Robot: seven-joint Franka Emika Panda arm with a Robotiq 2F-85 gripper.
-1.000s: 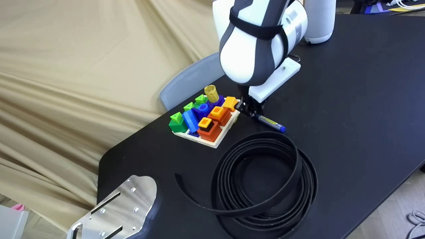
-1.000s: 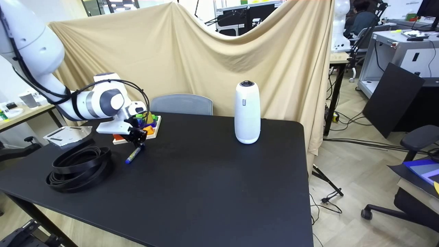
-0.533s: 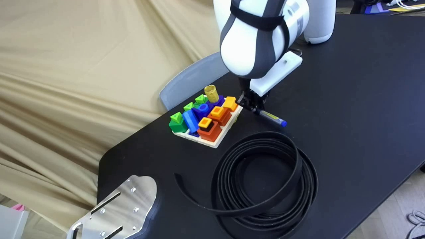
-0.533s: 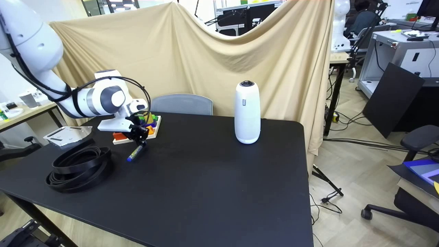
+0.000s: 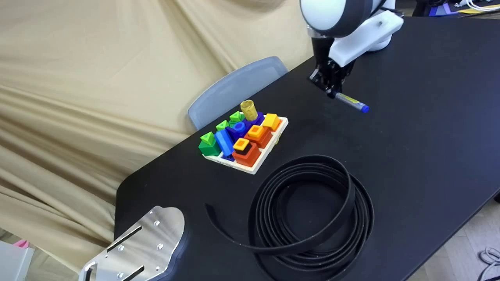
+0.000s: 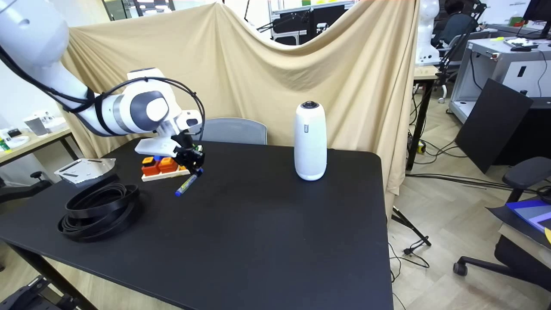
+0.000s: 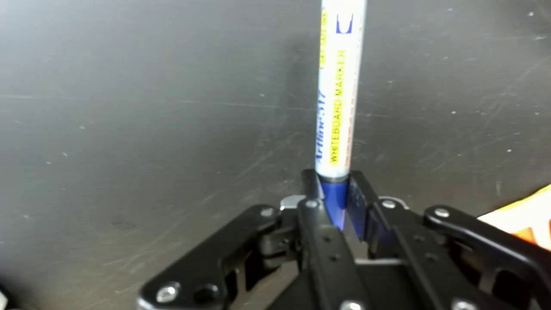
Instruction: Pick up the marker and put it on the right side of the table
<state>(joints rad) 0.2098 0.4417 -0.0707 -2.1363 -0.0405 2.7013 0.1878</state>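
Note:
The marker has a whitish-grey barrel with yellow lettering and blue ends; it shows in both exterior views [image 5: 352,102] [image 6: 187,185] and large in the wrist view [image 7: 338,94]. My gripper [image 7: 333,183] is shut on the marker's blue cap, one finger on each side. The barrel sticks out past the fingertips and leaves the top of the wrist view. In both exterior views the gripper [image 5: 332,93] [image 6: 198,170] holds the marker tilted, its free blue end lower, apparently above the black table [image 5: 414,128] [image 6: 275,241]. The cap is mostly hidden by the fingers there.
A toy tray [image 5: 266,155] with coloured blocks, a black cable coil [image 5: 361,207] [image 6: 103,226] and a metal plate [image 5: 156,234] [image 6: 86,168] lie on the table. A tall white cylinder [image 6: 311,142] stands near the back edge. A grey chair [image 6: 234,131] is behind.
The arm and the held marker have moved away from the toy tray and coil, rightward in both exterior views, and up. The grip on the marker is kept. Other things have not moved.

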